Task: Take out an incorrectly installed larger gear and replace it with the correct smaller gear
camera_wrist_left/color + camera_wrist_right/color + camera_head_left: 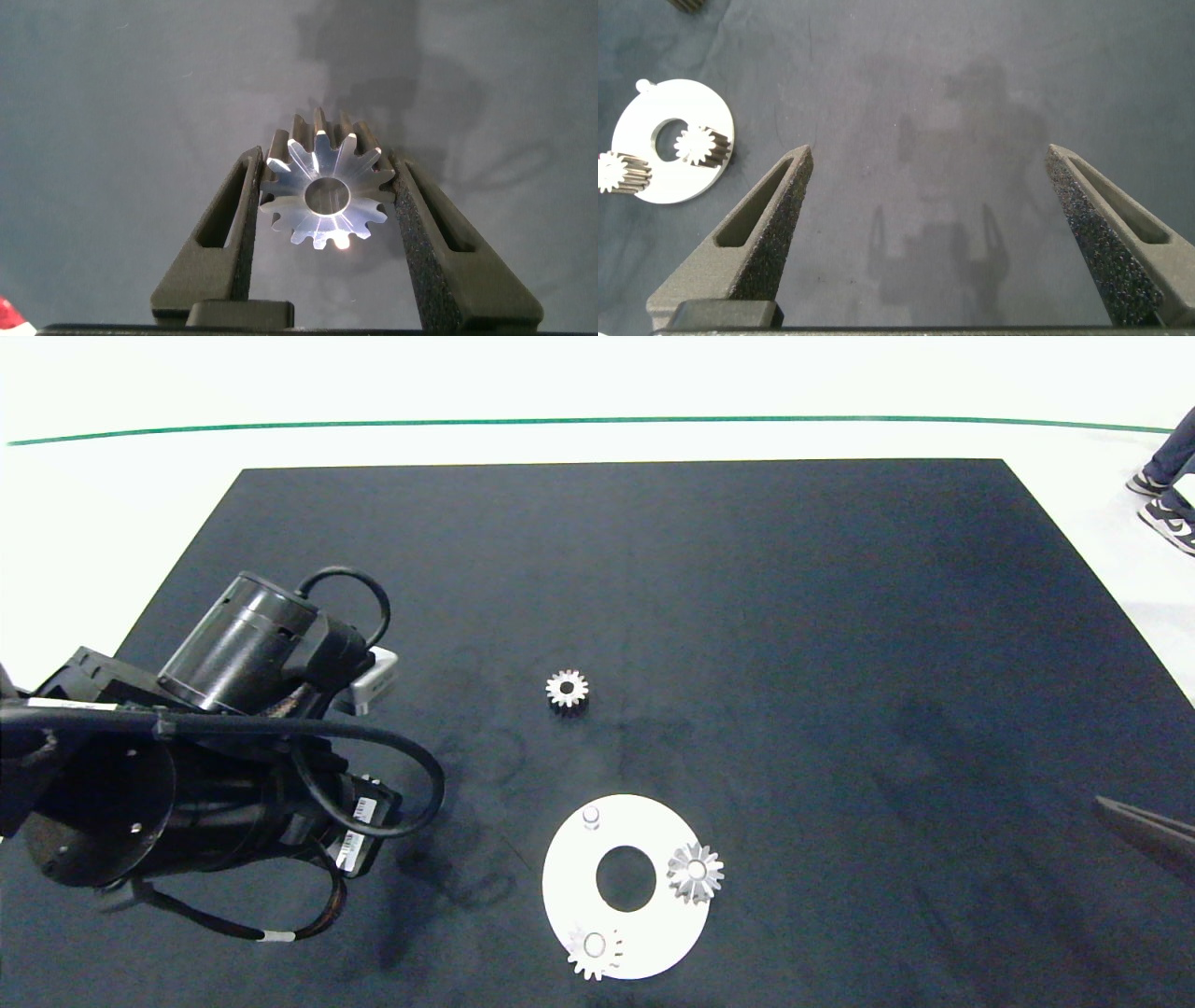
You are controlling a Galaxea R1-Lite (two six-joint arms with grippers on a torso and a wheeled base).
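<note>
Left gripper (322, 201) is clamped on the larger gear (324, 194), off the white plate (574, 887). Smaller gear (567, 690) lies on the mat; you haven't fitted it. Right gripper (929, 201) idles, fingers spread.

My left arm (187, 747) comes in from the left side and is bent over the table. It is big and dark, with black cables looping around it. My left gripper (322, 201) has its two grey fingers (234, 219) pressed against both sides of the larger gear (322, 191), pinching it between the pads. The gear is up off the table.

My right arm (1148, 831) is far off at the right edge, and only a dark tip of it shows from above. My right gripper (924, 233) hangs over the table with its fingers (757, 233) spread wide apart. Nothing is between them.
</note>
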